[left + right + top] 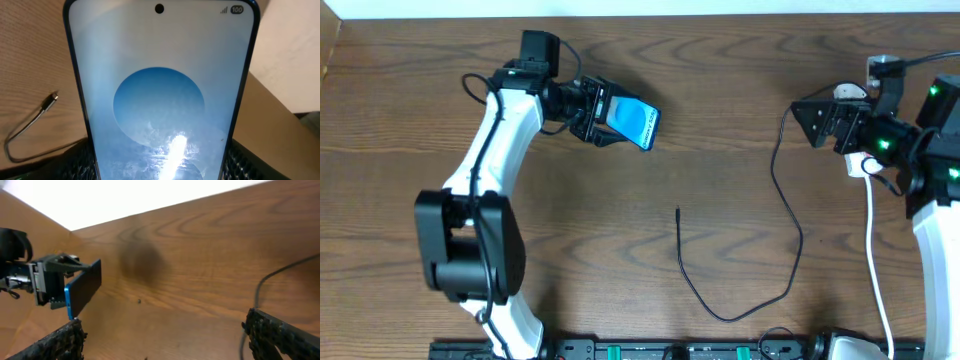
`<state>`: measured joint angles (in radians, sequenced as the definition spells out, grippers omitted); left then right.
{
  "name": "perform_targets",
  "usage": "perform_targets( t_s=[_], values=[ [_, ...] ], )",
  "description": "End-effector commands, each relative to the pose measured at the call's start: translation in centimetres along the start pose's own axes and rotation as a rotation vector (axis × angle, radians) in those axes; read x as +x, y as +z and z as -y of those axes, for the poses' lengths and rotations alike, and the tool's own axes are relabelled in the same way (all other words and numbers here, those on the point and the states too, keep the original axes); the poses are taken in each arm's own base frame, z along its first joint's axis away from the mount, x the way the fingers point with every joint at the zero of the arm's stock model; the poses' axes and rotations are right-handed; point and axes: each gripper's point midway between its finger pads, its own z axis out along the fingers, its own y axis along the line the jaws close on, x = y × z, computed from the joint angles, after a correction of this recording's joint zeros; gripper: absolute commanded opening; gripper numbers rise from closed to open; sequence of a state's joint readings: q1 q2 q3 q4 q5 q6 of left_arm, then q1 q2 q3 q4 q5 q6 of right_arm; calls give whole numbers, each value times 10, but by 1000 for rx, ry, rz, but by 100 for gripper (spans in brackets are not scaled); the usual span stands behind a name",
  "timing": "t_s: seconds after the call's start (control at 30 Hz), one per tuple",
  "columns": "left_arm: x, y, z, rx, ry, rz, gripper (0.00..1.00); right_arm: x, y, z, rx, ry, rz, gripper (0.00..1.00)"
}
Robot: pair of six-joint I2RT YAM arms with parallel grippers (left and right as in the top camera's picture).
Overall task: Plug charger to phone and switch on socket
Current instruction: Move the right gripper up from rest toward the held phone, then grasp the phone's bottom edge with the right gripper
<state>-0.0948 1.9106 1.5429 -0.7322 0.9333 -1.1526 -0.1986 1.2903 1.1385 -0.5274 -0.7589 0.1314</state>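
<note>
Overhead: left hand (603,113) clamped on phone (638,122), held off counter (740,60). Charger (679,236) tip lies near phone's lower right. Right hand (162,327) wide open, empty, far right of phone; socket (865,166) mostly hidden there.

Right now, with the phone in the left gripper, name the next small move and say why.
Probably send the right gripper to the charger's loose plug tip and grasp it. The left gripper holds the phone off the table, the tip lies free on it, and the right wrist view shows open fingers with nothing between them.
</note>
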Motion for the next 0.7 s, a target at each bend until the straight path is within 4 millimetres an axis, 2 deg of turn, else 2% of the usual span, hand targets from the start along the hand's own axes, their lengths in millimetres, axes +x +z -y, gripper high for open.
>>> perform_targets(
  t_s=[0.0,0.07,0.23,0.4,0.67],
  values=[
    [9,-14,10,22,33,47,7,-3,6,-14,-101,141,-25,99],
    [12,-17,12,28,42,49,7,-3,11,-16,-132,257,-40,99],
    [12,-17,12,24,24,65,7,1,30,-34,-197,239,-75,95],
    [13,-7,8,-15,30,110,7,22,57,-57,-195,197,-148,94],
    [20,12,2,-73,7,173,7,53,94,-70,-79,178,-216,95]
  ],
)
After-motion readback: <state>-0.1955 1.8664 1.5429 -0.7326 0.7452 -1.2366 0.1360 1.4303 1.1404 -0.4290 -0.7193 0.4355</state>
